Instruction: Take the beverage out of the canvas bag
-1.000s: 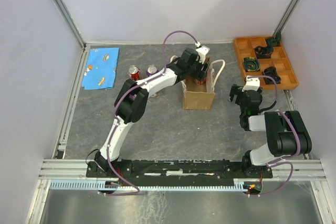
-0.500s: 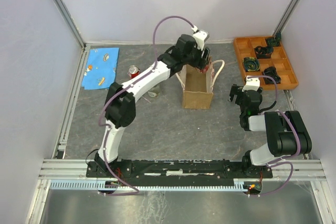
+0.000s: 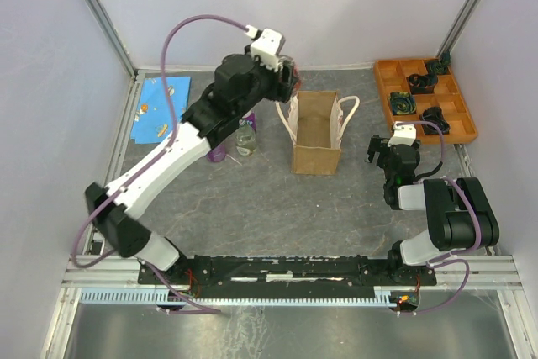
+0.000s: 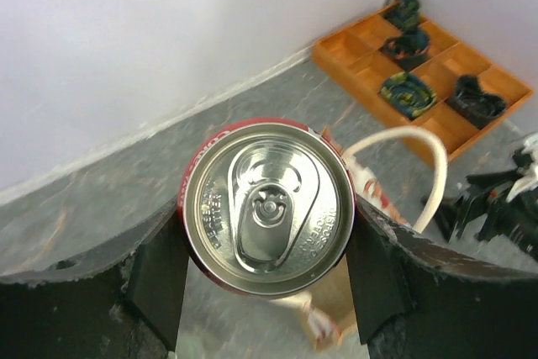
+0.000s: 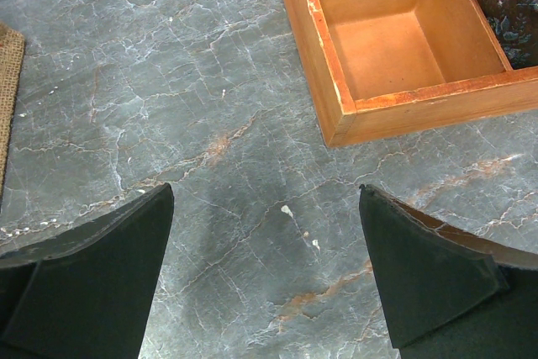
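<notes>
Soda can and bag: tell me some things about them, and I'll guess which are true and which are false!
1. The left gripper holds a red soda can. True.
2. The soda can sits inside the canvas bag. False: it is out of the bag, up in the gripper.
3. The can is open. False: its top is sealed.
4. The right gripper is open and empty. True.

The grey, marble-veined surface (image 3: 252, 199) carries a tan canvas bag (image 3: 317, 145) standing upright near the middle, an orange compartment tray (image 3: 393, 71) in the far right corner, a blue printed cloth (image 3: 161, 109) flat at far left, and a drink can (image 3: 245, 139) left of the bag, partly hidden
</notes>
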Robot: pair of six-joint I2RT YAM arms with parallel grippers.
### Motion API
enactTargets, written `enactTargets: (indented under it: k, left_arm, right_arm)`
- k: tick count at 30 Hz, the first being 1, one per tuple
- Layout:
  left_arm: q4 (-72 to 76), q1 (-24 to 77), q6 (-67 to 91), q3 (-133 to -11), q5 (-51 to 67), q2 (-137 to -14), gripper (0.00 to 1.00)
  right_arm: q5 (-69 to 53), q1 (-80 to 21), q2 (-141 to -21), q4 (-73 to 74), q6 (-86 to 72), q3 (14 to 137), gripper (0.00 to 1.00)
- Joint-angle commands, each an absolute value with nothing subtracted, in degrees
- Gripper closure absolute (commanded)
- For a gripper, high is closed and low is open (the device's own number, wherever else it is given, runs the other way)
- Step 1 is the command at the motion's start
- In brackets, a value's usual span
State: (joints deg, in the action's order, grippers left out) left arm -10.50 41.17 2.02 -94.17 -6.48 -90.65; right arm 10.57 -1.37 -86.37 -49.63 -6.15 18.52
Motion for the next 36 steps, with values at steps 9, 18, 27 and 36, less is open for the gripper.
enactTargets:
  k: [9, 18, 27, 36]
  left_arm:
    - [3.3, 41.1, -0.9, -58.5, -21.8, -58.6, 0.97]
    - [5.3, 41.1, 2.0, -41.3, -26.0, -49.1, 0.97]
    - [16.8, 40.7, 5.1, -30.7, -24.1, -54.0, 0.97]
    - [22.1, 38.5, 7.5, -29.1, -20.0, -62.4, 0.97]
  right_arm:
    - [10.5, -1.2, -86.3, -51.3, -5.7, 19.9, 0.01]
    - [10.5, -1.2, -86.4, -51.4, -5.7, 19.9, 0.01]
    - [10.5, -1.2, -86.4, -51.4, -5.7, 19.9, 0.01]
    - [10.5, -1.2, -86.4, -51.4, -5.7, 19.8, 0.01]
